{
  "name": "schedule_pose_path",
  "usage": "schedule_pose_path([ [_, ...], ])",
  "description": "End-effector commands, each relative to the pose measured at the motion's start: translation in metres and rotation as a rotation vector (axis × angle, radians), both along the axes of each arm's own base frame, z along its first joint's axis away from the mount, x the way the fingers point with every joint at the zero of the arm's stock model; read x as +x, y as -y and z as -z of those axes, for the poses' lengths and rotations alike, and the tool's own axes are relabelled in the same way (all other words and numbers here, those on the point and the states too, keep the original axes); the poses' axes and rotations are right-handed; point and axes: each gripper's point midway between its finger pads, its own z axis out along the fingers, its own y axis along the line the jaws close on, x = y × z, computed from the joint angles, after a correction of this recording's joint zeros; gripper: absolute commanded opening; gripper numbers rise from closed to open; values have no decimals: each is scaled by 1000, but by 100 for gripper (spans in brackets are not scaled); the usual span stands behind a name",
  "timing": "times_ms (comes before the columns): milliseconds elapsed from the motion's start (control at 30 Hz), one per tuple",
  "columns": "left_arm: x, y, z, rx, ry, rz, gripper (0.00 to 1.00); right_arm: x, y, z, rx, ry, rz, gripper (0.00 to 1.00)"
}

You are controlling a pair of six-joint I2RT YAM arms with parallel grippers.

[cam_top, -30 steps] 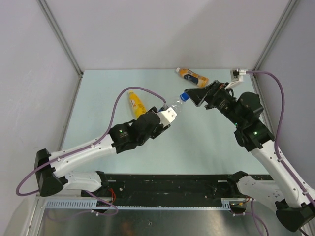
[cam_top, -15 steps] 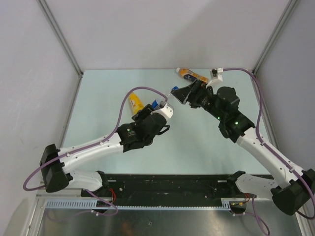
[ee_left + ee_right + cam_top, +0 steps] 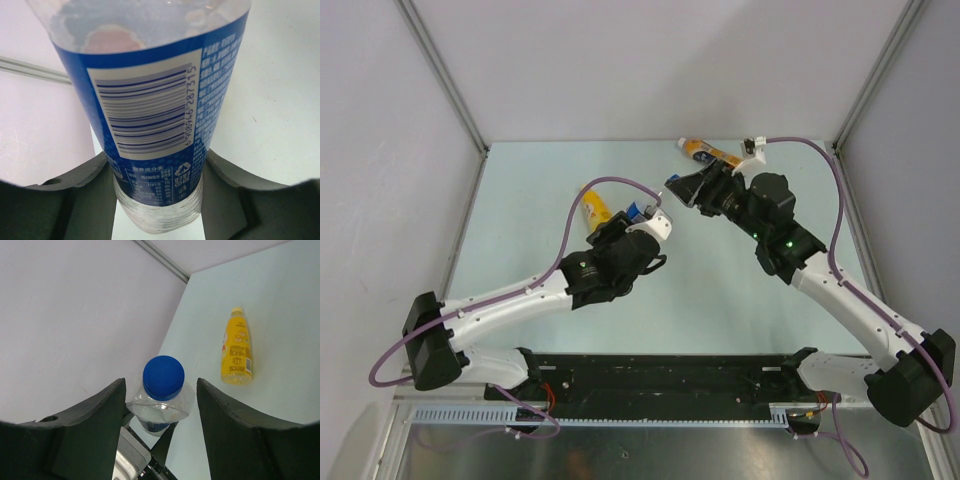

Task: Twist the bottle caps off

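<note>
My left gripper is shut on the lower body of the clear bottle with the blue label, with its fingers pressed on both sides. The bottle's blue cap is on the neck, pointing toward my right gripper. My right gripper is open, its fingers either side of the cap without touching it. In the top view the cap is a blue patch at the tips of the right fingers. The yellow bottle lies on the table with its yellow cap on. The orange bottle lies at the back.
The pale green table is bounded by white walls at the left, back and right. A purple cable loops over the left arm close to the yellow bottle. The orange bottle lies just behind the right wrist.
The left arm has drawn the clear bottle back toward the left. The right gripper has followed it left and closed in round the cap, still open.
</note>
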Motion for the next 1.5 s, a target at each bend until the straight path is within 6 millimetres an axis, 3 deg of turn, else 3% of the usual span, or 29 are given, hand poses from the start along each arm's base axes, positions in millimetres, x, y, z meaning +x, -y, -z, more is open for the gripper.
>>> schedule_pose_path([
  [0,4,9,-20,-72,49,-17,0,7,3,-38,70,93,33,63],
  [333,3,14,-14,-61,31,1,0,15,-3,-35,70,94,29,60],
  [467,2,14,-13,-50,33,0,0,19,-3,-34,65,92,29,52],
  [600,1,15,-13,-46,32,2,0,20,0,-34,61,93,37,50],
  [967,1,16,-11,-32,30,2,0,20,3,-39,63,109,35,53],
  [1067,1,16,-10,-24,30,3,0,20,5,-39,58,111,39,45],
  [1267,0,17,-8,-19,25,8,0,18,6,-36,38,107,41,4],
  [1467,-4,24,-7,-36,3,51,0,9,10,-40,-6,146,32,0],
])
